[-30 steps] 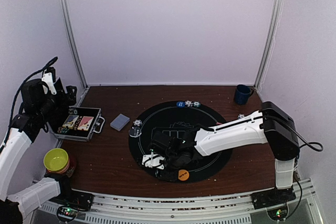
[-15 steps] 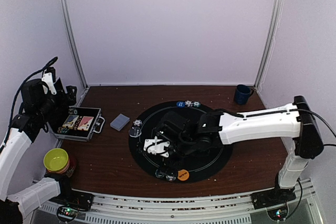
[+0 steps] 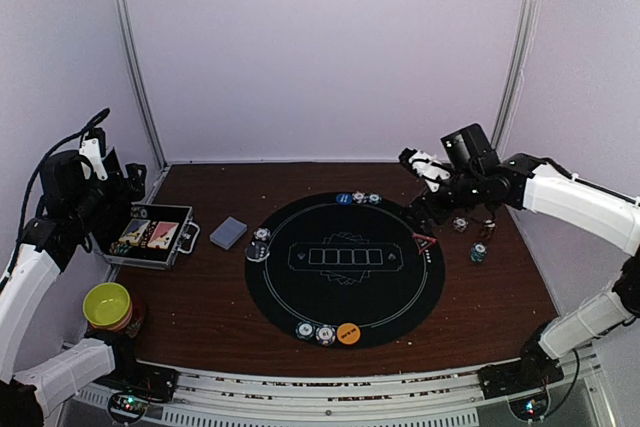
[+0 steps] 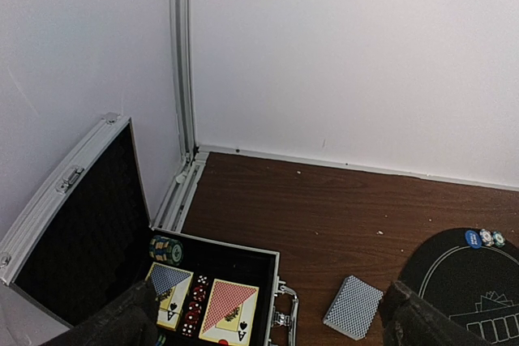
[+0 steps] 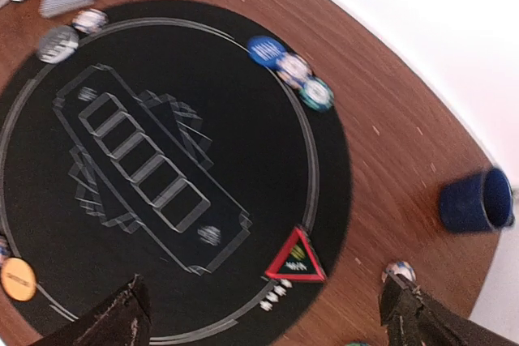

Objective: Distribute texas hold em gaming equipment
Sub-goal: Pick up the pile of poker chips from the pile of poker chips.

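Observation:
A black round mat (image 3: 345,287) carries the equipment. At its far rim sit a blue button (image 3: 343,198) and two striped chips (image 3: 366,198). On the near rim are an orange button (image 3: 348,333) and two chips (image 3: 314,331). Two chips (image 3: 259,243) lie at the left rim and a red triangle marker (image 3: 424,242) at the right. A grey-blue card deck (image 3: 228,233) lies left of the mat. My right gripper (image 3: 424,172) hangs open over the far right, empty (image 5: 263,293), with the triangle marker (image 5: 296,257) below it. My left gripper (image 4: 270,301) is open above the case (image 4: 280,281).
The open metal case (image 3: 152,235) holds two card boxes, red dice and a chip stack (image 4: 165,249). Loose chips (image 3: 479,252) lie on the wood right of the mat. A dark blue cup (image 5: 474,200) stands at the far right. A yellow-green bowl (image 3: 107,305) is at the near left.
My right arm has swung from the mat's near rim up and across to the far right, its jaws opening wide. Two chips stay beside the orange button. The left arm has not moved.

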### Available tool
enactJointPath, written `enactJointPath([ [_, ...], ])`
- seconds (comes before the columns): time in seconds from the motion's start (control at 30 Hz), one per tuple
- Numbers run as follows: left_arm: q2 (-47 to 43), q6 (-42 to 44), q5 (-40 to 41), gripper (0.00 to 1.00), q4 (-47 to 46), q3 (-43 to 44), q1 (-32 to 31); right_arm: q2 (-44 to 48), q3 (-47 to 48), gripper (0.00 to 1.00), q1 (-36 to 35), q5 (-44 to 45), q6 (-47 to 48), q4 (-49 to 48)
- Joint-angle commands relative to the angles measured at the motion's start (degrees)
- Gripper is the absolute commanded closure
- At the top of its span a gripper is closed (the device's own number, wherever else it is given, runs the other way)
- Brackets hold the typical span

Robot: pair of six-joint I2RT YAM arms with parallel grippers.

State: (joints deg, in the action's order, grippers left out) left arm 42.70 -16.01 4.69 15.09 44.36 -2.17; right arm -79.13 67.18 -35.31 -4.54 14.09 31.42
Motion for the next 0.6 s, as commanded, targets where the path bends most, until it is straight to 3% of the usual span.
enactJointPath([
  [0.0,0.11,0.11,-0.34,0.02,-1.65,0.38,0.58,3.77,-7.33,0.0,13.59,1.14,3.58,0.02],
  [0.3,0.37,0.15,-0.17,0.02,-1.64,0.29,0.52,1.7,-15.48,0.04,31.65,-4.92,8.8,-0.33],
  [0.57,0.46,0.11,-0.29,0.02,-1.65,0.29,0.52,-2.32,-17.77,0.09,34.25,-7.03,10.68,-1.93],
])
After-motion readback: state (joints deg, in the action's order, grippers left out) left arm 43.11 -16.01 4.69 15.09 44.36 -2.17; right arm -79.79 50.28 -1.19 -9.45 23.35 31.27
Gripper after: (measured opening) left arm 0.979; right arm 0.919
